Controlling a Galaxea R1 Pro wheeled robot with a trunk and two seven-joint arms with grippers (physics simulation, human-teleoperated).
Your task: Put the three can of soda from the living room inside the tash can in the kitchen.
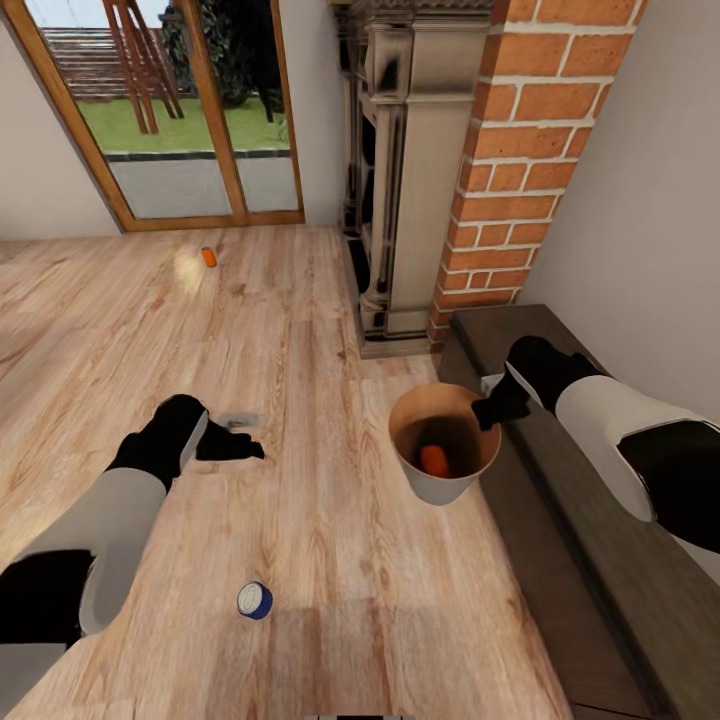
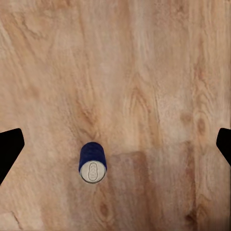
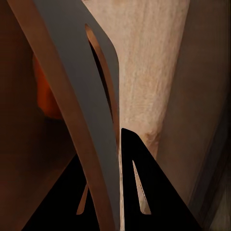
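Right gripper [image 1: 490, 410] shut tight on the rim of the tash can [image 1: 440, 488], one finger inside and one outside. Probably held that way to keep the bin close by and mouth up, ready for dropping cans in. Hard to tell if lifted or resting on the wood floor [image 1: 330, 560].

One orange can [image 1: 434, 460] lying down inside already.

Left gripper [image 1: 240, 440] spread wide open, holding nothing, hanging above the floor. Upright can [image 1: 255, 600] standing just beside that arm, seen from above, likely the next one to grab.

Far can [image 1: 208, 257] lying well apart, near the glass doors [image 1: 190, 130].
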